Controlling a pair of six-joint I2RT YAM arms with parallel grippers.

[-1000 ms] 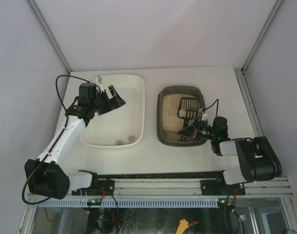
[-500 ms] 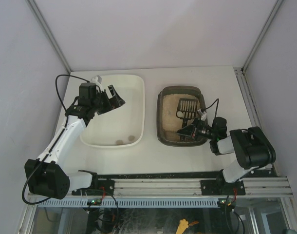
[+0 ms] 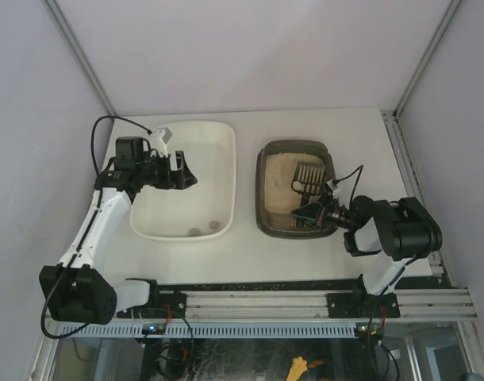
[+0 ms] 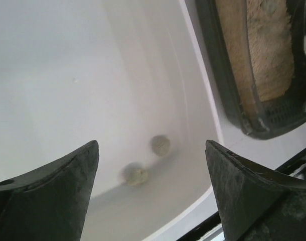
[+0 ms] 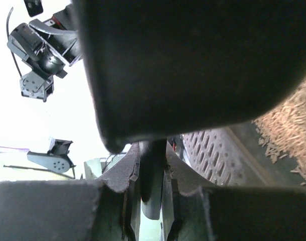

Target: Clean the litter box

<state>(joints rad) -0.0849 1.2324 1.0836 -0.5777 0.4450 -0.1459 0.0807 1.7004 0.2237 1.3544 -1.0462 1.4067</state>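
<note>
Black slotted plastic scoop (image 3: 306,175) held over the litter
The small dark grey-brown translucent plastic litter box (image 3: 261,198) sits on the white counter (image 3: 250,254), right of the cream-white rectangular tub (image 3: 228,167). The right gripper (image 3: 307,214) pinches the scoop's handle; the left gripper (image 3: 186,170) hangs spread above the tub.

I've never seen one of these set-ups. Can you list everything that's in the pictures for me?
table: one, white, under everything
tub: one, cream-white, on the left half of the table
clumps: two, greyish-tan, on the tub floor at its near end
litter box: one, dark grey-brown, right of the tub and apart from it
litter: beige, sandy, inside the litter box
scoop: one, black, slotted, head over the litter
rail: one, black and silver, along the table's near edge, carrying both arm bases
left gripper: one, black, open, above the tub
right gripper: one, black, shut on the scoop handle at the litter box's near right corner
</note>
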